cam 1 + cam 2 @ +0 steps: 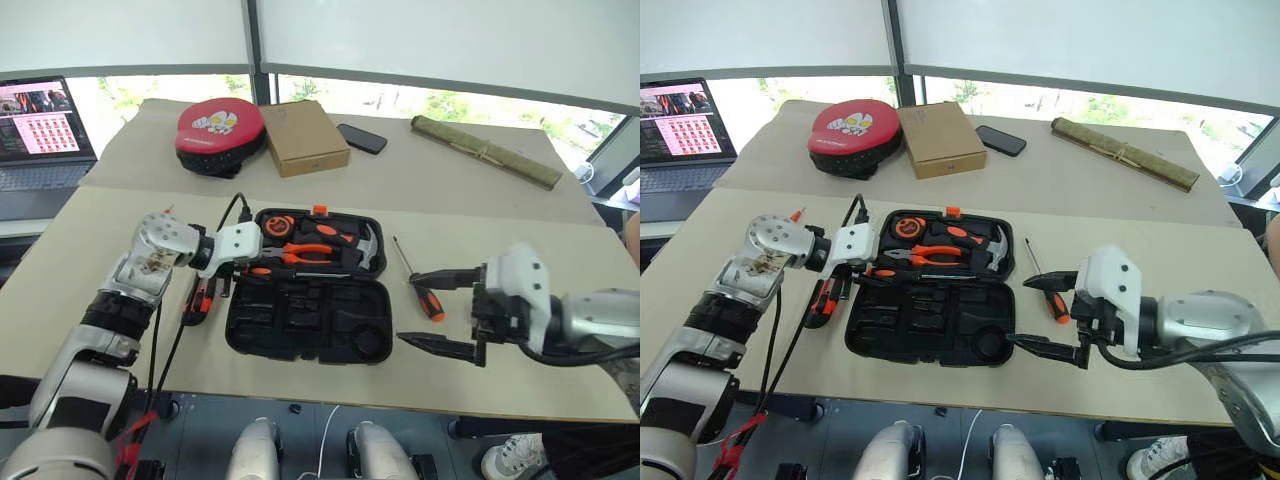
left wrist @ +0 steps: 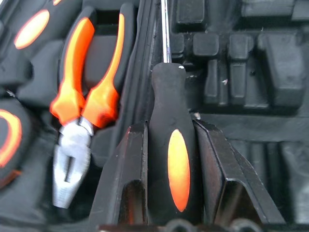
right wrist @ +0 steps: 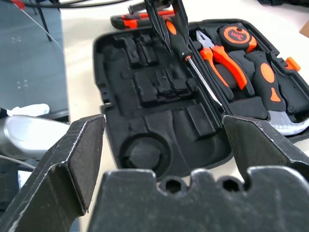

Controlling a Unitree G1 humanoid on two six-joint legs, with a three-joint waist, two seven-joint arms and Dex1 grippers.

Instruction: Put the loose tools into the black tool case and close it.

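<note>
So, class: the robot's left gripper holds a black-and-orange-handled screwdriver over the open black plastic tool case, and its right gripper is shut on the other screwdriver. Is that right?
Not quite. The right gripper is open and holds nothing, as the right wrist view shows; the other black-and-orange-handled screwdriver lies on the table beside it. The left gripper does hold a screwdriver over the open black plastic tool case.

Two long screwdrivers [image 1: 428,296] [image 2: 176,159], one utility knife [image 1: 201,299], one pliers [image 1: 300,253], one hammer [image 1: 365,246], one tape measure [image 1: 279,226].
</note>
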